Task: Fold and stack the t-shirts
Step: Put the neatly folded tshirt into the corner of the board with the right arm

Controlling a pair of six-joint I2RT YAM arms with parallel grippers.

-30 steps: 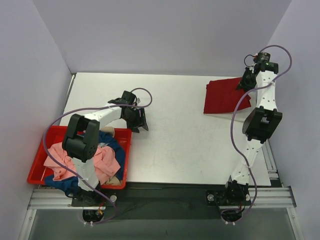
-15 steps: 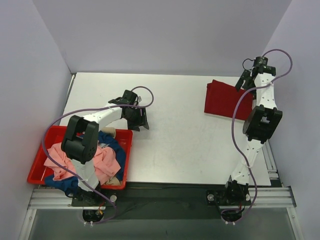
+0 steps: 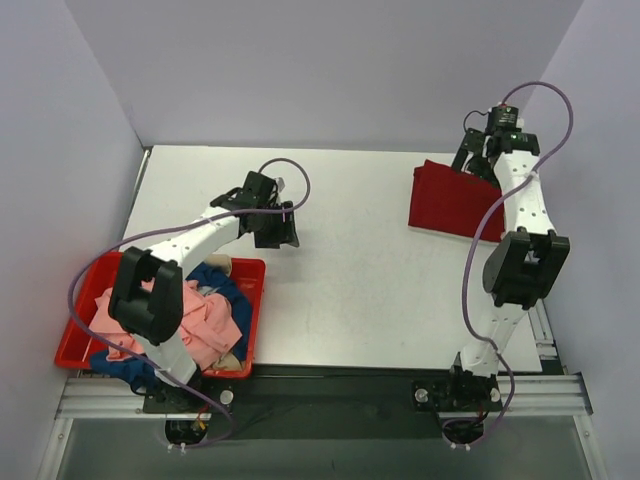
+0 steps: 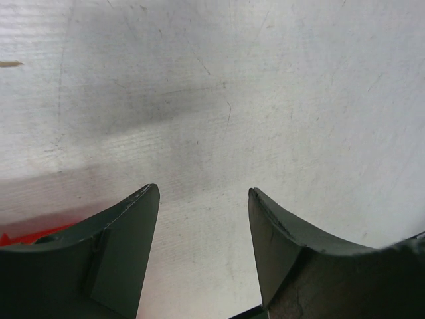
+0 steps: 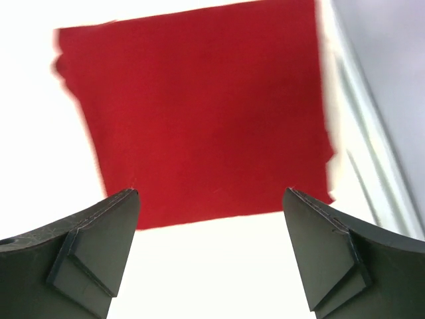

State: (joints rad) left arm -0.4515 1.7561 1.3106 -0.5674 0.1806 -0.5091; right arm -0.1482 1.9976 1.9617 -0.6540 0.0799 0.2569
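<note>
A dark red t-shirt (image 3: pixel 448 200) lies folded flat at the table's back right; in the right wrist view this t-shirt (image 5: pixel 199 113) is a neat rectangle. My right gripper (image 3: pixel 476 158) hovers over its far edge, open and holding nothing; in its own view the right gripper (image 5: pixel 211 194) has its jaws wide apart. The pink t-shirt (image 3: pixel 200 322), blue t-shirt (image 3: pixel 236 296) and beige t-shirt (image 3: pixel 216 264) are heaped in the red bin (image 3: pixel 256 312). My left gripper (image 3: pixel 281 230) is open over bare table, just past the bin's far right corner, and in its wrist view the left gripper (image 4: pixel 204 191) is empty.
The red bin stands at the table's near left, and its edge (image 4: pixel 20 236) shows at the lower left of the left wrist view. Grey walls close in the table on the left, back and right. A rail (image 5: pixel 362 153) runs along the table's right edge.
My right gripper has opened, let go of the dark red t-shirt and risen a little above it. The shirt now lies flat. My left gripper has shifted slightly toward the back.
</note>
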